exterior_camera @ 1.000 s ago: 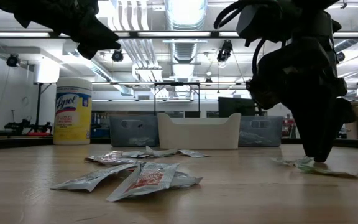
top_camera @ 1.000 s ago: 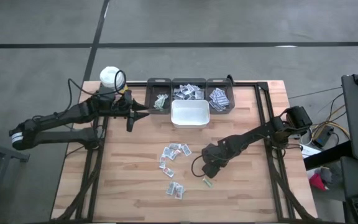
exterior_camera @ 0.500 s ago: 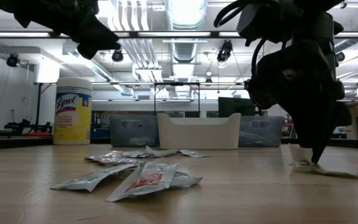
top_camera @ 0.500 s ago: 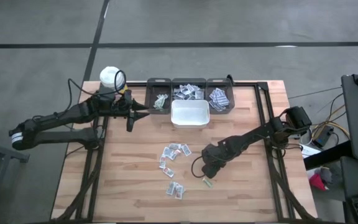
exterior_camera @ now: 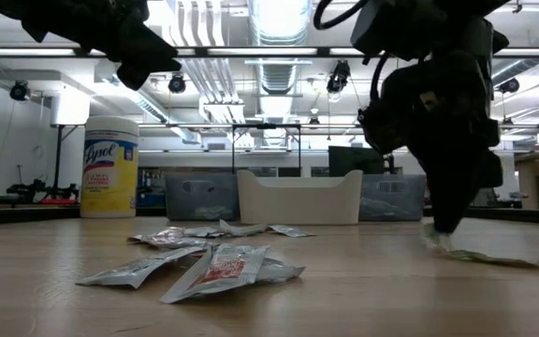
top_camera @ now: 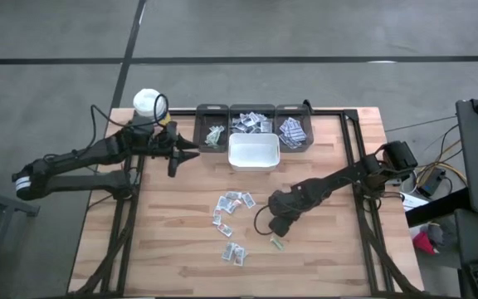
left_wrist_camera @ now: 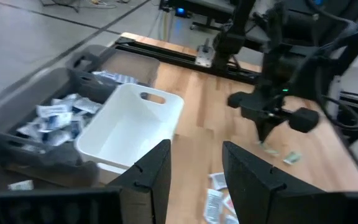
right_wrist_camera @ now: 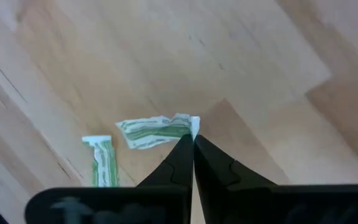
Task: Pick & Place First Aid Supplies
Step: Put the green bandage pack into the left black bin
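Taking the white bin [top_camera: 253, 152] as landmark: the left tool [top_camera: 176, 151] hangs to the left of it, above the table [top_camera: 173, 232], fingers spread and holding nothing. Just beyond it stands a yellow wipes canister [exterior_camera: 109, 167] with a white lid, its label reading "Lysol" in the low view; that is the only writing legible here. The print on the packets is too small to read.

The loose first aid packets [top_camera: 231, 206] lie on the table in front of the white bin, with a few more [top_camera: 234, 253] farther from it. Behind the bin, three grey trays [top_camera: 253, 124] already hold sorted packets.

To the right of the loose heap, the right tool [right_wrist_camera: 193, 144] is down at the table with its fingers pressed together on the very edge of a green-printed packet [right_wrist_camera: 155, 132]; a second green packet [right_wrist_camera: 103, 162] lies just beside it.

The risk, as I judge it, is the thin hold: only a corner of the paper sits between the fingertips, so the packet may slide out on lifting, or swing and drop short of the trays. The neighbouring packet is near enough to be dragged along. The fingertips also sit almost on the wood and could scrape it.
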Robot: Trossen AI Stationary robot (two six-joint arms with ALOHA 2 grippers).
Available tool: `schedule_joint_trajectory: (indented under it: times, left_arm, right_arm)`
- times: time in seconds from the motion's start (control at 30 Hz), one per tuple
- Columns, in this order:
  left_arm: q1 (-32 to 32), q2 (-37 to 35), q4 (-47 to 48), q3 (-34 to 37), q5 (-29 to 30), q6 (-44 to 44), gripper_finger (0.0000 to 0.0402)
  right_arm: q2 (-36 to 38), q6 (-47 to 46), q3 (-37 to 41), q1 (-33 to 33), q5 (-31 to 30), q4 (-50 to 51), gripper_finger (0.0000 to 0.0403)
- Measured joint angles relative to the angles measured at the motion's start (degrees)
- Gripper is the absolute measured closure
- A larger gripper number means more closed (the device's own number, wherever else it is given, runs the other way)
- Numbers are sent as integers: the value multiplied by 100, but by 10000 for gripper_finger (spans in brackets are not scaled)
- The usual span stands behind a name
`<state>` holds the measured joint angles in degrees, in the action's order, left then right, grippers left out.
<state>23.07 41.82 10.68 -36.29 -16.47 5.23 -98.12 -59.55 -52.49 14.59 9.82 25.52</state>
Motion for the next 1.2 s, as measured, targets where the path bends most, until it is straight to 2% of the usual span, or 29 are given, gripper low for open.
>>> schedule_joint_trajectory:
  times: [0.17, 0.33, 0.43, 0.63, 0.73, 1.03, 1.2]
  left_arm:
    - [-5, 98, -7, 0, -277, 343, 264]
    - [-31, 434, -230, 0, -501, 897, 264]
    - [-50, 755, -520, 0, -632, 1068, 264]
    - [-111, 1500, -1391, 0, -1282, 1123, 264]
    - [-114, 1819, -1791, -2, -1425, 1205, 264]
    - [-111, 2419, -2093, -2, -1429, 1452, 264]
    - [-111, 2693, -2684, -2, -1427, 1586, 264]
  right_arm:
    - [54, 583, -159, -194, -260, -136, 395]
    - [59, 1651, -543, -504, -526, -228, 395]
    - [59, 2262, -827, -720, -786, -233, 395]
    - [59, 3384, -1462, -1197, -1358, -194, 395]
    - [59, 3814, -1780, -1478, -1444, -185, 395]
    - [61, 4489, -2538, -2121, -1455, -92, 395]
    - [57, 4569, -2722, -2281, -1455, 76, 395]
